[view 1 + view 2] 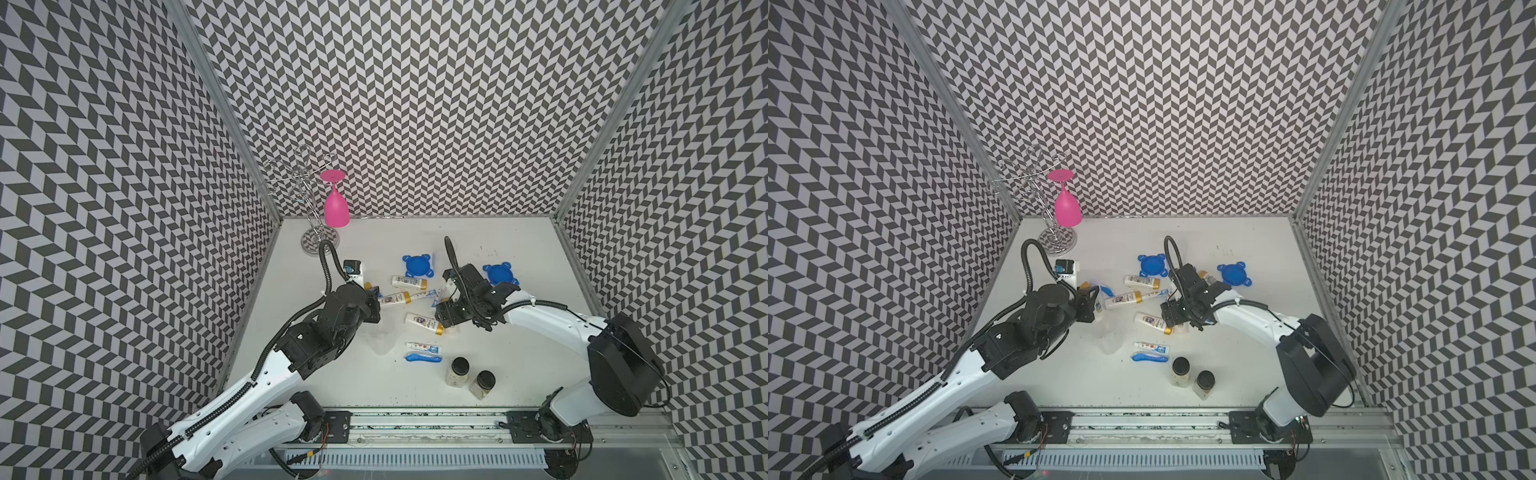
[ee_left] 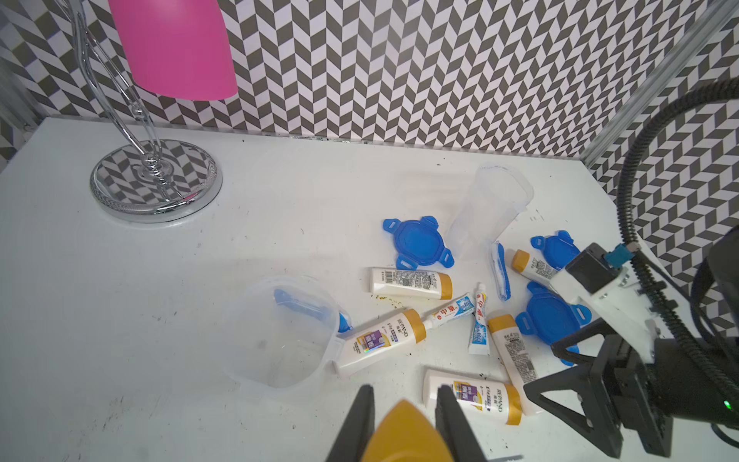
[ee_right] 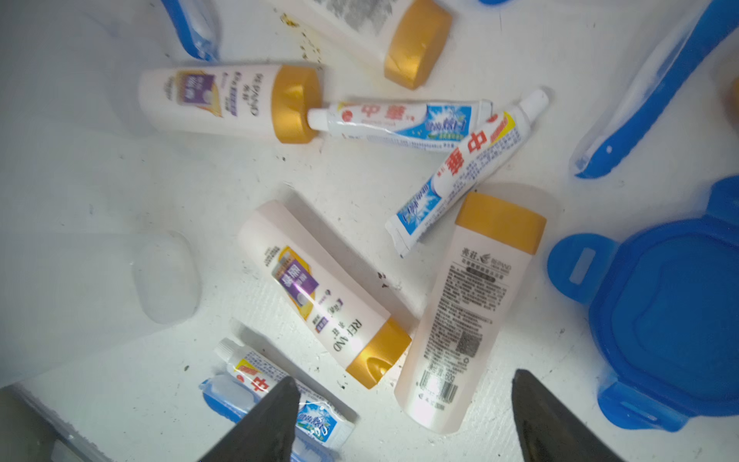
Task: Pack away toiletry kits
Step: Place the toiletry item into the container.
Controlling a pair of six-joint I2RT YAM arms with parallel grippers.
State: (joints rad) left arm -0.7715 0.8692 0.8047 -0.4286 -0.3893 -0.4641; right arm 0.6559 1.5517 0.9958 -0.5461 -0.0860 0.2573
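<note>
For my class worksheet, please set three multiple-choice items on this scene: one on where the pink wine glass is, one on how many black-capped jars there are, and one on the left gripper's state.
1. Where is the pink wine glass?
A. hanging from the chrome rack at the far left corner of the table
B. at the front right corner
C. in the table's middle

2. How many black-capped jars stand there?
A. one
B. two
C. four

3. The left gripper is:
A. open and empty
B. shut on a gold-capped bottle
C. out of every view

Answers:
1 A: in both top views it hangs bowl-down from a rack arm.
2 B: two stand side by side near the front edge.
3 B: the left wrist view shows the gold cap pinched between the fingers.
</note>
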